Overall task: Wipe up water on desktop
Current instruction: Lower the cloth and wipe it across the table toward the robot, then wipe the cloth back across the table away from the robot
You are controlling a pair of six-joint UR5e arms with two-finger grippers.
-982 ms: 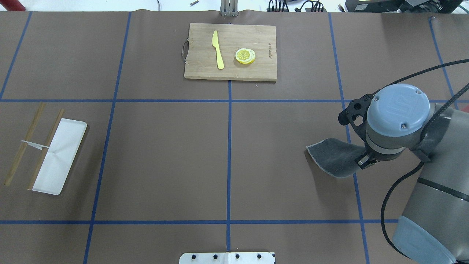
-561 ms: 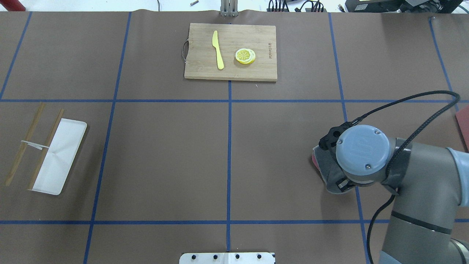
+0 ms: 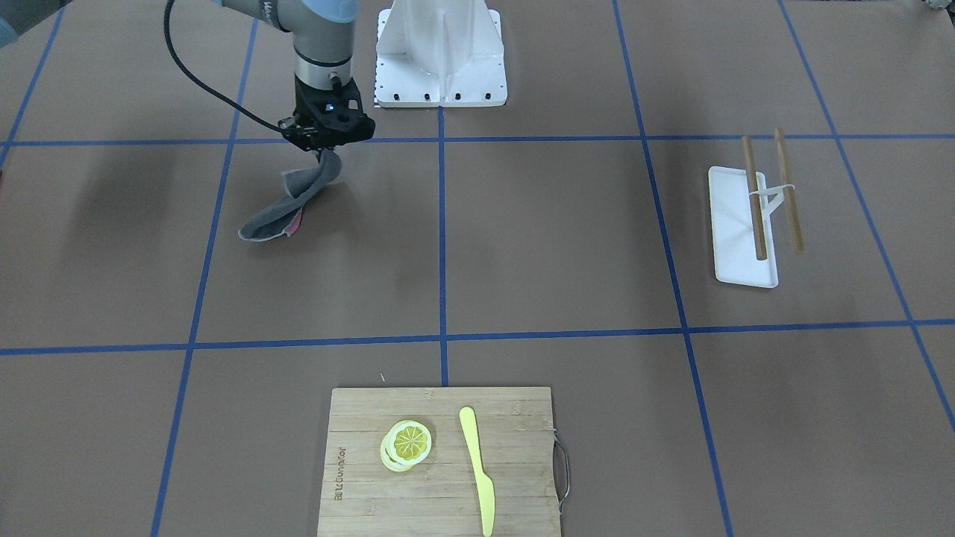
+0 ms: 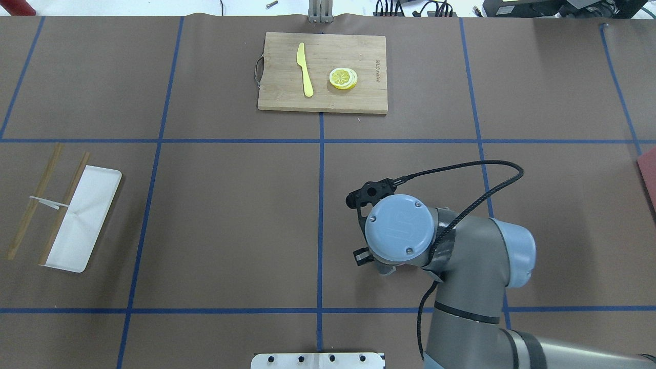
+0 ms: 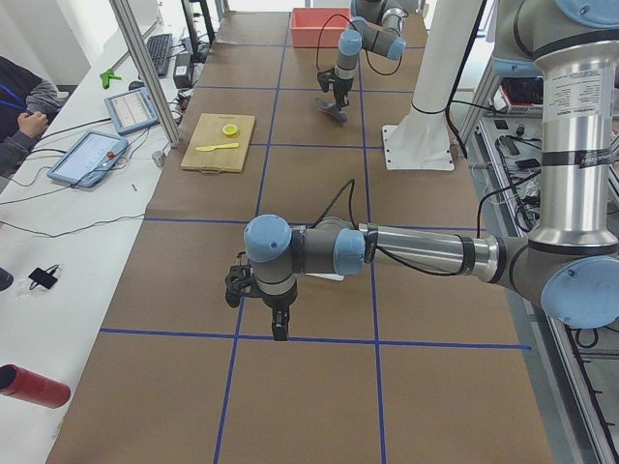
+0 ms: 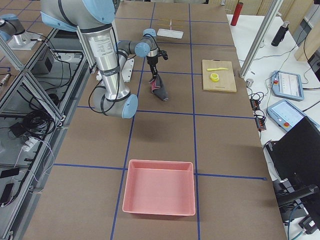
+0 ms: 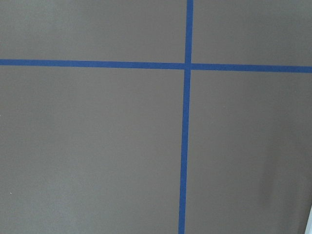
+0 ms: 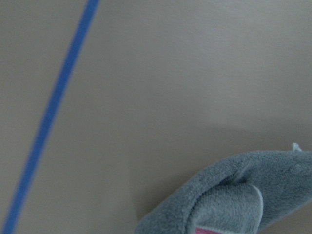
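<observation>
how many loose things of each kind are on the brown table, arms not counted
cutting board: 1
yellow knife: 1
lemon slice stack: 1
grey cloth: 1
white tray: 1
wooden sticks: 2
pink bin: 1
total: 8

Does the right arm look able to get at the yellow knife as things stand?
Probably not to grasp it: the right gripper is shut on the grey cloth, though only desktop lies between it and the yellow knife.
</observation>
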